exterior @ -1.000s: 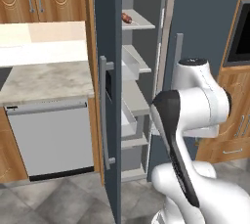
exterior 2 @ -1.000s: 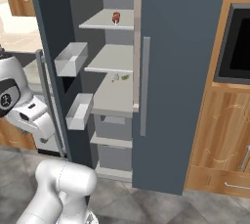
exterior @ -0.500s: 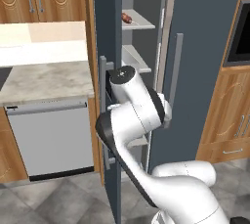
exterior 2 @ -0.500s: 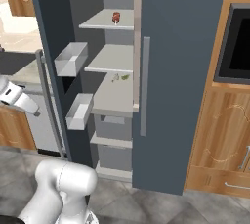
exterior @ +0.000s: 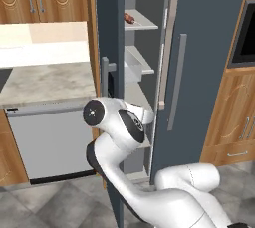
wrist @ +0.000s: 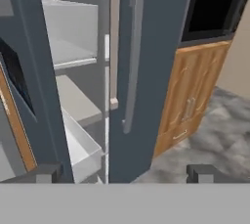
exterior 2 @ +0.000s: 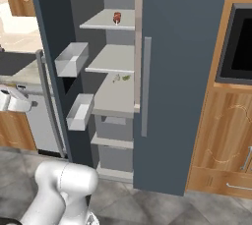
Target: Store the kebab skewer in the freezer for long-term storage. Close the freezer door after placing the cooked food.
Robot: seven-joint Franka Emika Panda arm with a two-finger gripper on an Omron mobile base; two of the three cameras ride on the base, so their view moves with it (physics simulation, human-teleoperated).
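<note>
1. The kebab skewer [exterior 2: 117,17] already lies on the top shelf [exterior 2: 106,22] inside the freezer [exterior 2: 187,71], so the step in hand looks to be shutting the freezer door [exterior: 107,43], which stands wide open.
2. To do it well, press on the door's outer face near its free edge — the long bar handle [exterior 2: 49,106] side — and sweep steadily until it seats flush.
3. The arm [exterior: 119,127] is folded low, wrist beside the door's edge.
4. The gripper [wrist: 124,171] is spread wide and empty; its tips seem to clear the door, though that is hard to judge.
</note>
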